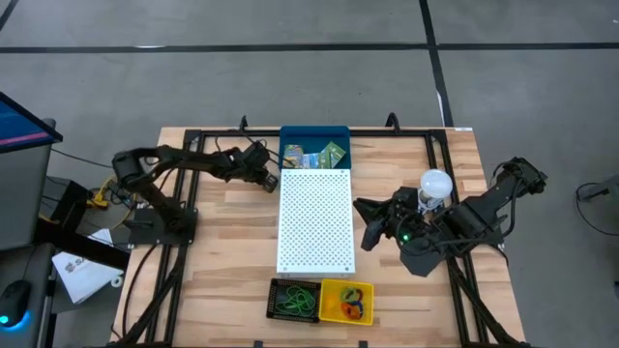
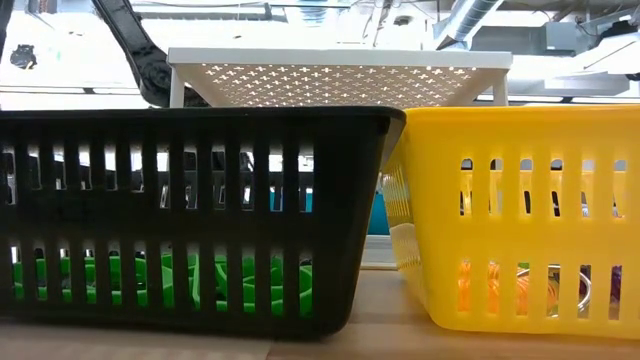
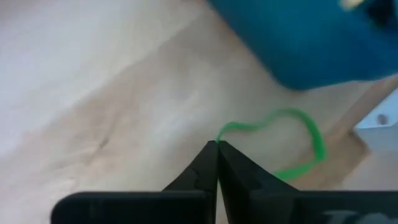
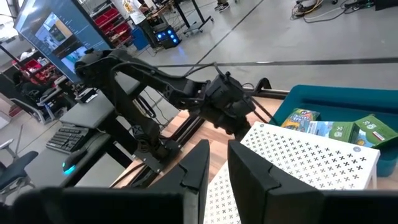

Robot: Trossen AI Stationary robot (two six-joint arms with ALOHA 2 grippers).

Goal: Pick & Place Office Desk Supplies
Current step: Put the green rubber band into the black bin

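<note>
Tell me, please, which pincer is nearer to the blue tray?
Left. The left pincer is shut on a green rubber band right beside the blue tray. The right pincer waits across the white perforated board.

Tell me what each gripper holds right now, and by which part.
The left gripper, beside the blue bin, is shut on a green rubber band, pinching one end of the loop. The right gripper holds nothing visible.
</note>
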